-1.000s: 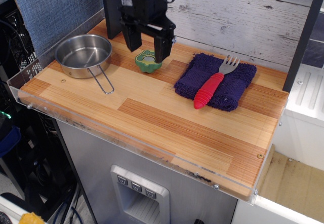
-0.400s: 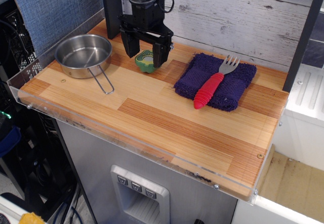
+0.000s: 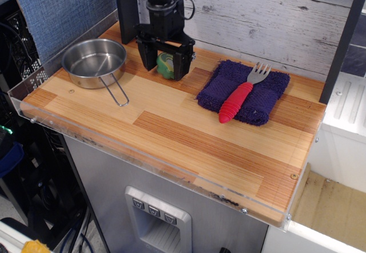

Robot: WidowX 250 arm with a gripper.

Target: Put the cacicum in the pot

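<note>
The cacicum (image 3: 166,65), a small green toy pepper half with a pale cut face, lies on the wooden tabletop near the back, right of the pot. My black gripper (image 3: 165,64) is down at the table with one finger on each side of the pepper; the jaws are open and no gap shows at the right finger. The pot (image 3: 94,62), a shallow shiny steel pan, stands at the back left with its wire handle (image 3: 118,91) pointing to the front. It holds nothing.
A dark blue towel (image 3: 244,90) lies right of the pepper with a red-handled fork (image 3: 237,99) on it. A grey plank wall (image 3: 269,18) runs behind. A blue panel (image 3: 63,7) stands at the left. A clear lip (image 3: 143,155) edges the table's front.
My gripper has come down and slightly back, from above the pepper to straddling it at table height. The pepper has tipped and shifted slightly; the pot, towel and fork have stayed in place.
</note>
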